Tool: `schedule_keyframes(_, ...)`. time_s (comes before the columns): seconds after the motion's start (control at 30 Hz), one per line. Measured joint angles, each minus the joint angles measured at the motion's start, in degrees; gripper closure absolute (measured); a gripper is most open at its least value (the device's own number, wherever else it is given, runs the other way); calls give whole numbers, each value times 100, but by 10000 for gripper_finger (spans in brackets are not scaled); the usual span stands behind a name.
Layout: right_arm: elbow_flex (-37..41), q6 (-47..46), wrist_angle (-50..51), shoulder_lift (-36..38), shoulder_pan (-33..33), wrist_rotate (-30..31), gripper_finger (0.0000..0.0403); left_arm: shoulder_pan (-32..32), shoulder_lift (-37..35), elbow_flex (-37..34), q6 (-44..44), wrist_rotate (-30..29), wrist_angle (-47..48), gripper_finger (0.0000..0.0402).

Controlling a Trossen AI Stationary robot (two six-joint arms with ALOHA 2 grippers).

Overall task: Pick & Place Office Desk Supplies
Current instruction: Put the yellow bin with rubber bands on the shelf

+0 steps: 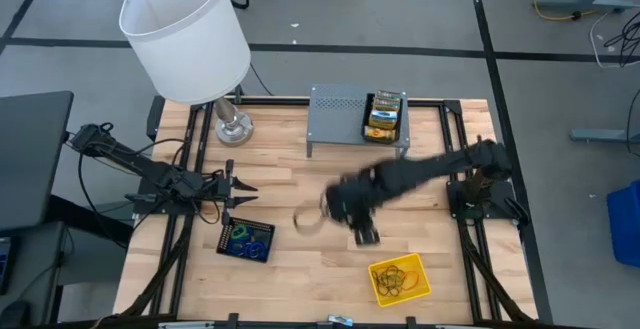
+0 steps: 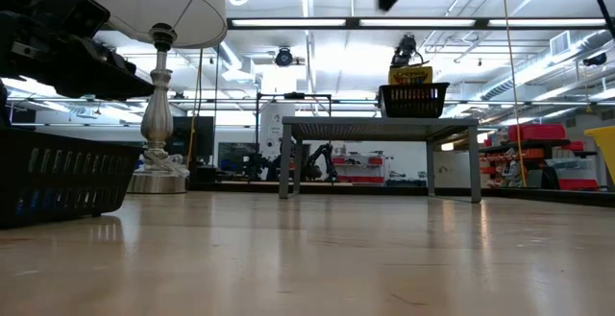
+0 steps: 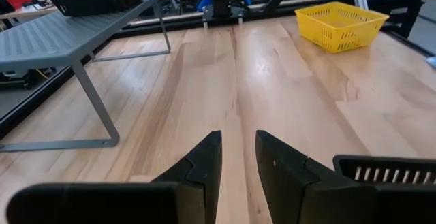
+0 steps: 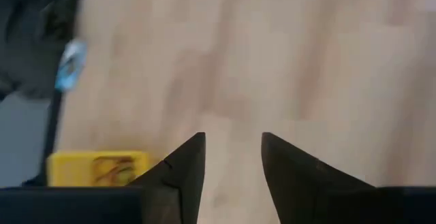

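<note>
Across the pale wooden desk (image 1: 300, 269) we see, first, the lamp (image 1: 187, 35), whose broad white shade covers the back left corner, its metal base standing just beside the grey perforated shelf (image 1: 335, 117). On the right end of that shelf sits a black mesh tray (image 1: 386, 119) holding yellow-and-green crayon boxes (image 1: 384, 124); from the low view the tray stands up on the shelf top, well above the desk. The right arm reaches from the right edge across the middle of the desk, blurred, with its right claw (image 1: 364, 234) hanging over bare wood between the shelf and the yellow tray (image 1: 401, 278); its wrist view shows the two fingers parted with nothing between them. The yellow tray lies near the front right and holds thin rubber-band loops (image 1: 393, 279), mostly dark as far as we can tell. A second black mesh tray (image 1: 247, 240) rests at the front left, with blue and green loops (image 1: 243, 239) inside it. The left arm waits at the left edge, its left claw (image 1: 238, 196) just behind that tray, fingers a narrow gap apart and holding nothing. A blurred loop-like thing shows beside the right arm; we cannot tell what it is.
</note>
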State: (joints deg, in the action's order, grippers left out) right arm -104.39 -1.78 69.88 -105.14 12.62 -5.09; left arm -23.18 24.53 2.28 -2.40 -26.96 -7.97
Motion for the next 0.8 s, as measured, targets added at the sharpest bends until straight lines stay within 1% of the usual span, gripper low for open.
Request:
schedule_keyframes(0.17, 312, -576, -21, -79, 990, -124, 254, 0, 0, 0, -1, 0, 64, 303)
schedule_keyframes(0.33, 1027, -1628, -28, -94, 1778, -635, 273, 0, 0, 0, 3, 0, 85, 303)
schedule_keyframes(0.4, 1363, -1960, -27, -94, 2040, -673, 281, 2, 0, 0, 3, 0, 91, 303)
schedule_keyframes(0.53, 1885, -2386, 169, -97, 2404, -424, 288, 0, 0, 0, 4, 0, 89, 303)
schedule_keyframes(0.63, 2033, -2717, 745, -97, 2549, -285, 289, 2, 0, 0, 26, 0, 90, 303)
schedule_keyframes(0.73, 2033, -2950, 1198, -94, 2661, -373, 301, 0, 0, 0, 38, 0, 88, 303)
schedule_keyframes(0.8, 2029, -3006, 1444, -90, 2743, -555, 324, 1, 0, 0, 51, 0, 90, 303)
